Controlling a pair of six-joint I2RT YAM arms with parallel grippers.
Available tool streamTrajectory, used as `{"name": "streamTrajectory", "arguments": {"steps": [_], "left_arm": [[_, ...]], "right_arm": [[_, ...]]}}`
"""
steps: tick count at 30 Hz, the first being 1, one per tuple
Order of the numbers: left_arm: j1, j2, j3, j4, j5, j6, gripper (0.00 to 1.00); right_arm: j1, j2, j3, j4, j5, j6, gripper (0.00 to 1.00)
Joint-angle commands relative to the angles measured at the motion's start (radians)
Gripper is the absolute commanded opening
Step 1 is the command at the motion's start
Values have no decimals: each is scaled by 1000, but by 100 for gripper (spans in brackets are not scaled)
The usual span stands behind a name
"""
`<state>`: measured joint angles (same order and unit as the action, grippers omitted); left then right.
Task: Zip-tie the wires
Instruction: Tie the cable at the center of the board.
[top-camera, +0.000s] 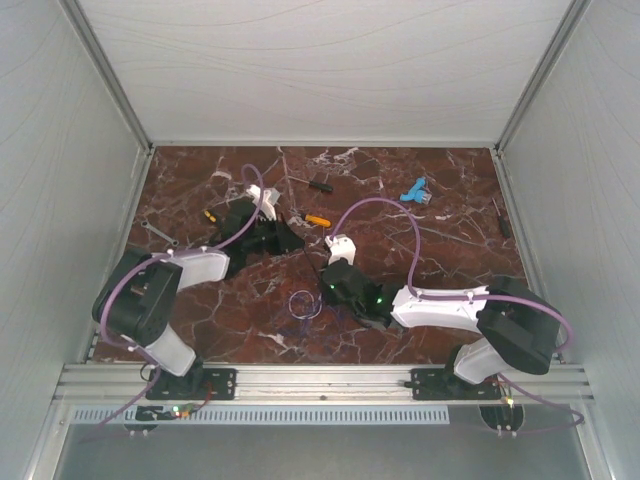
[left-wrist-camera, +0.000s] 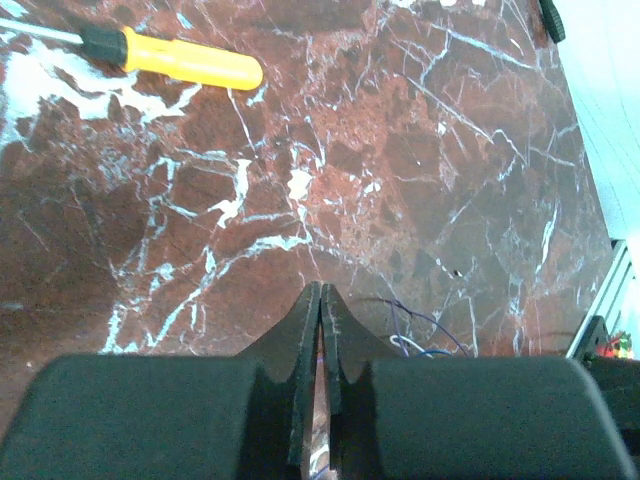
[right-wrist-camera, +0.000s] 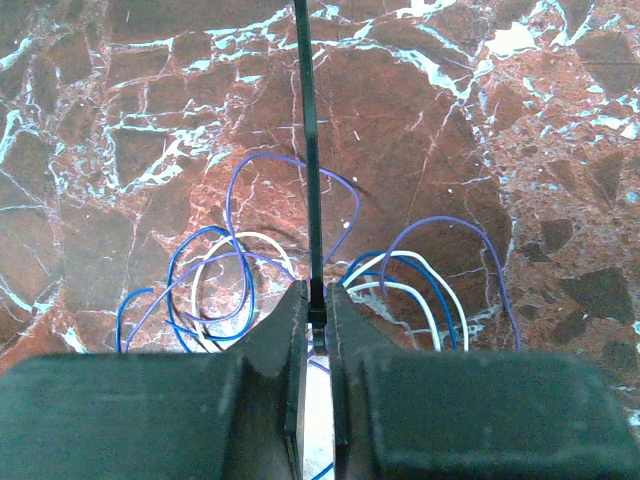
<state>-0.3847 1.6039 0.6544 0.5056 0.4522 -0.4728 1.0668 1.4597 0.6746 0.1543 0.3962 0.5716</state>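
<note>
Either side of R tool (right-wrist-camera: 316, 290) w/ zip tie (right-wrist-camera: 308, 150): wires (right-wrist-camera: 235, 245), loose loops.

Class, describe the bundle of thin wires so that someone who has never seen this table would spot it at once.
On the red marble table, look near the front edge, about midway along it. Just in front of the right hand lie the wires: loose curls, hair-thin, blue, purple and white, unlike the thick lilac robot cables.

glossy marble-look table (left-wrist-camera: 420, 170), shiny plastic screwdriver handle (left-wrist-camera: 190, 62), matt black left gripper (left-wrist-camera: 320, 295).
</note>
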Motion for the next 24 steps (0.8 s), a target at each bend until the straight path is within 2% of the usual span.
{"name": "streamTrajectory", "arguments": {"steps": [1, 24], "left_arm": [[42, 20, 72, 43, -58, 33, 0], [131, 95, 181, 1, -52, 65, 0]], "right_arm": [[12, 1, -24, -29, -8, 20, 0], [13, -29, -55, -51, 8, 34, 0]]}}
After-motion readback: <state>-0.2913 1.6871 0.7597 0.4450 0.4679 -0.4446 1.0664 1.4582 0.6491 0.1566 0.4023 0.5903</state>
